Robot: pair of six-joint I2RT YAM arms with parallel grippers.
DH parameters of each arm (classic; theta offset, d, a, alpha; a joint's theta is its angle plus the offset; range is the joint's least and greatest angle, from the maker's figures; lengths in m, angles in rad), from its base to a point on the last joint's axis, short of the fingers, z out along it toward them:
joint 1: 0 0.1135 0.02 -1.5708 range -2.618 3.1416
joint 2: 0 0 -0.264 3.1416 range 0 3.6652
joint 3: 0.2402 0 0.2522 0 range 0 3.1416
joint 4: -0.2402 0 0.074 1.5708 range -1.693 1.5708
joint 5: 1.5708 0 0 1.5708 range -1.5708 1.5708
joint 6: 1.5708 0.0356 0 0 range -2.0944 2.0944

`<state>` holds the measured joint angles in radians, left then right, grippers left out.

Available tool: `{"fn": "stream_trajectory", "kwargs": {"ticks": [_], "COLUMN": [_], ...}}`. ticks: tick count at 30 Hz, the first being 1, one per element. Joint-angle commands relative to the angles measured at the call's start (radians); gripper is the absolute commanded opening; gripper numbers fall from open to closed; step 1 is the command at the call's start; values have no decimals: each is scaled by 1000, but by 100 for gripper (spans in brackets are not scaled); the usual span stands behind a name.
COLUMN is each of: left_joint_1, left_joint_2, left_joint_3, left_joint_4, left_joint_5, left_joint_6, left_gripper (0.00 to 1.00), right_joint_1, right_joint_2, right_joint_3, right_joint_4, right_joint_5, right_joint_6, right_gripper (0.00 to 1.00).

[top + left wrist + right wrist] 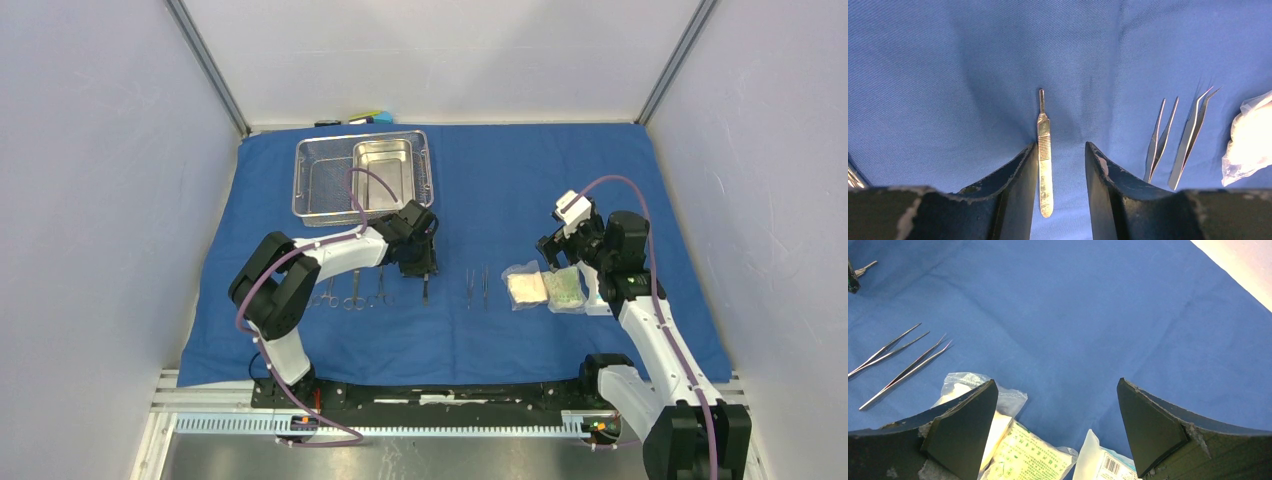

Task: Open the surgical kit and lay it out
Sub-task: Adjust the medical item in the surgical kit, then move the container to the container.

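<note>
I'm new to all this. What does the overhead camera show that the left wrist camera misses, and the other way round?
Only overhead: the wire tray, the steel pan inside it, and the right arm. Only the left wrist: the ribbed grip on the slim metal handle, with the left gripper open on either side of it. Both: the blue cloth, that handle, two tweezers and a packet.
</note>
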<state>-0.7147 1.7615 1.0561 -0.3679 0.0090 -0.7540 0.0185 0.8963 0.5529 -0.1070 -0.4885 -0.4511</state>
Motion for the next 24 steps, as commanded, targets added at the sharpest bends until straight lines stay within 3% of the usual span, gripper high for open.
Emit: {"fn": "stream_trajectory", "kwargs": {"ticks": [1, 13, 19, 24], "left_joint_1": [0, 1, 20, 98], "left_joint_2": [5, -52, -73, -31], "left_joint_3": [41, 50, 185, 339], "left_joint_4": [9, -37, -96, -165], "left_joint_5": [16, -77, -165, -133], "left_joint_6": [33, 57, 228, 392], "left_gripper": [46, 53, 61, 69], "right_joint_1": [-3, -4, -3, -3], "right_joint_2": [-10, -10, 22, 46], "right_joint_3": [-7, 2, 40, 72], "right_joint_4": [23, 17, 0, -16], "right_joint_5": [1, -4, -3, -4], "right_joint_6": [1, 1, -31, -64], "right_gripper": [97, 97, 97, 97]}}
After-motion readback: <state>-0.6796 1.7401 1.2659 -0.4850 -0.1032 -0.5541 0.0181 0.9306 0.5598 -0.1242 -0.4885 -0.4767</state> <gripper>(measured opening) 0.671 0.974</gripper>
